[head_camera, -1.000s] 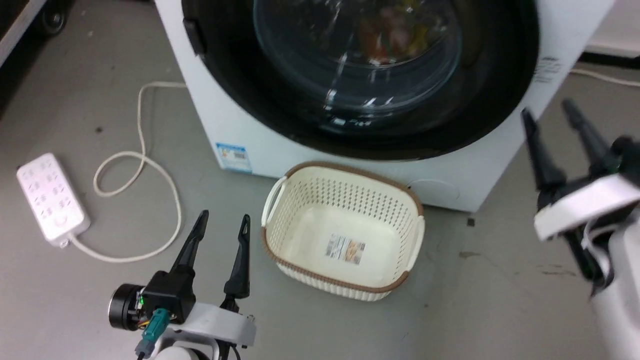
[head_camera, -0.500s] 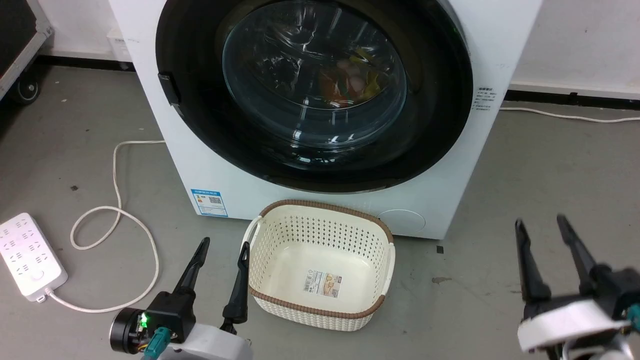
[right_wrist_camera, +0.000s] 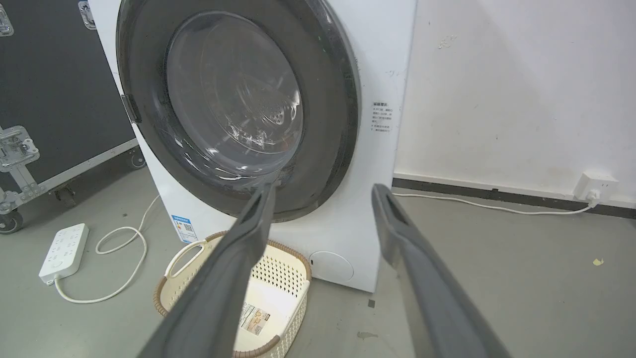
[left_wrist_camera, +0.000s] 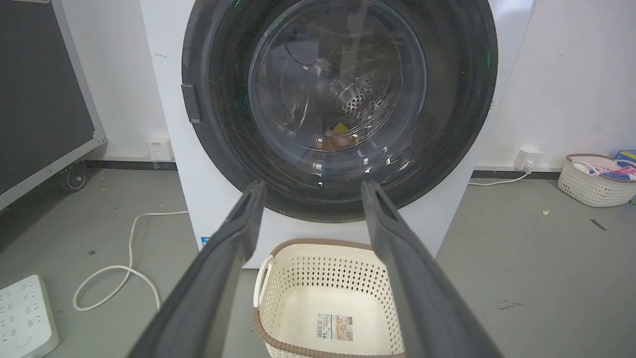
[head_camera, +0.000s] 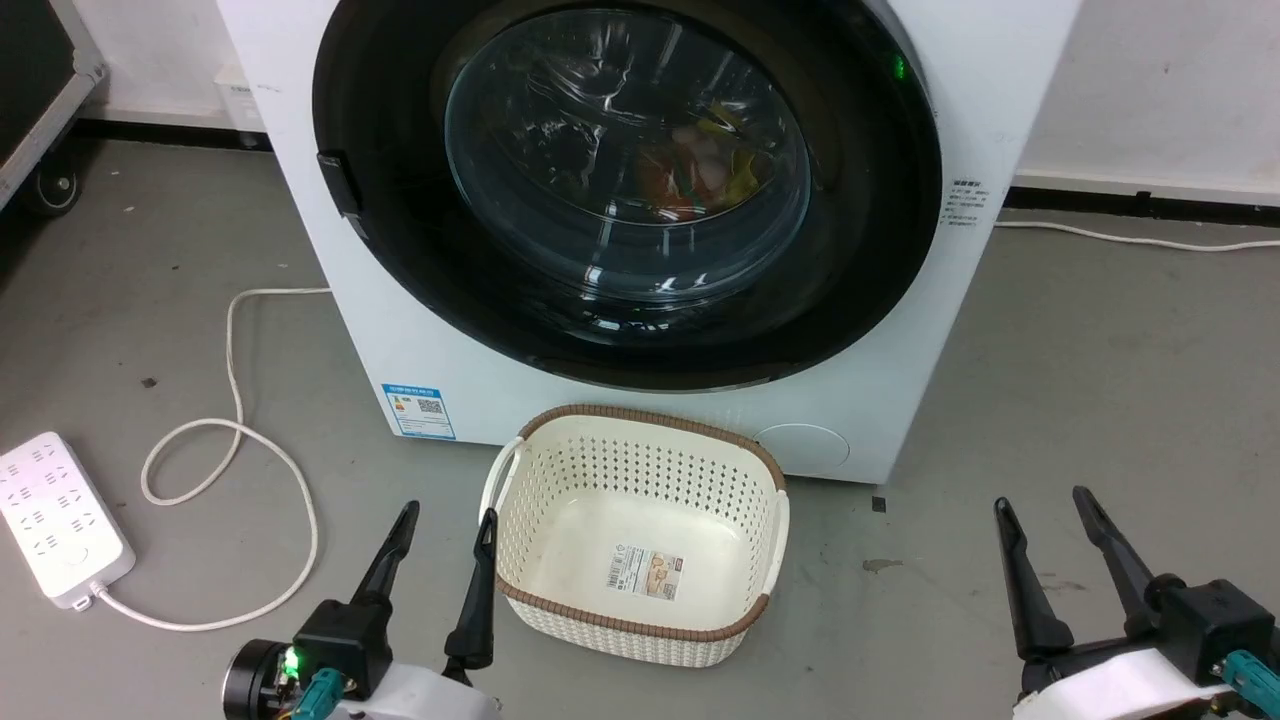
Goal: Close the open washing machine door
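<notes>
The grey floor (head_camera: pixel 1080 350) lies open to the right of the washing machine (head_camera: pixel 410 340), which stands against the wall (head_camera: pixel 1150 90). A black wheeled case (right_wrist_camera: pixel 54 74) bounds the room on its left. The washing machine door (head_camera: pixel 625 180) lies against the machine's front. Its glossy black rim nearly spans the white face, and coloured laundry shows behind the bulging glass. A cream basket (head_camera: pixel 650 415) sits just before the machine's foot. The left jaws, spread, hover beside the basket's left rim. The right jaws, also spread, sit well apart at the lower right, lower than half a second ago. A power strip (head_camera: pixel 55 515) and looped cord (head_camera: pixel 231 340) lie to the left.
</notes>
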Tool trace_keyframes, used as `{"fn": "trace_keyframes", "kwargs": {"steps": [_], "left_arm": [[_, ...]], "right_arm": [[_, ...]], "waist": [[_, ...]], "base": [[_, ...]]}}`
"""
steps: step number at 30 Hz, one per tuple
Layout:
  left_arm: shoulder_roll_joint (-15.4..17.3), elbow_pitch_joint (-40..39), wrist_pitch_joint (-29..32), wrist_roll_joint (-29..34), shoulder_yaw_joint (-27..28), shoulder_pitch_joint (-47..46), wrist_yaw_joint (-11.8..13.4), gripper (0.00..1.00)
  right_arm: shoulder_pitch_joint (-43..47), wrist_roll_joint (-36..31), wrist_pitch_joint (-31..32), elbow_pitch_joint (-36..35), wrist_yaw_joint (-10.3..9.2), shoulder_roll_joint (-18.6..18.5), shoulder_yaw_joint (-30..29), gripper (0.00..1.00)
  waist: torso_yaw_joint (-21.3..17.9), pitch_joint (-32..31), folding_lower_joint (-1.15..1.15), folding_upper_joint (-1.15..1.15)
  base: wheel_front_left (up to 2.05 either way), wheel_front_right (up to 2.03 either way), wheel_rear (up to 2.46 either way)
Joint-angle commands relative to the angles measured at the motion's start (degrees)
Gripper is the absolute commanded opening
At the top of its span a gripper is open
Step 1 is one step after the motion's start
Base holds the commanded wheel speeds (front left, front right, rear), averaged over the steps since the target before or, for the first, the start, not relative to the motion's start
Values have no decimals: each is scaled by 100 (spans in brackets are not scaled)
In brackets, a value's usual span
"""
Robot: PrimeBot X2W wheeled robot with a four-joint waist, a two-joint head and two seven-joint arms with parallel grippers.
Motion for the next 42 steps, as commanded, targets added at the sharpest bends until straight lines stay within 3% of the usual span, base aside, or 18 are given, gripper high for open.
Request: {"fn": "trace_keyframes", "kwargs": {"steps": [1,2,3,42], "left_arm": [[-5,17,-26,-5,14,76,-25,100],[-7,32,-26,-22,22,72,-22,100],[-2,22,1,-26,8,0,1,0],[-33,-208,428,170,177,22,108,0]], "right_arm": [[84,31,14,24,-4,31,12,100],[88,29,24,39,-4,34,17,100],[7,2,27,27,0,6,9,0],[-48,-147,318,-33,-1,23,98,0]], "waist": [[8,0,0,0],[16,0,0,0],[16,0,0,0],[16,-13,0,0]], "base": [[0,0,0],[0,0,0],[0,0,0],[0,0,0]]}}
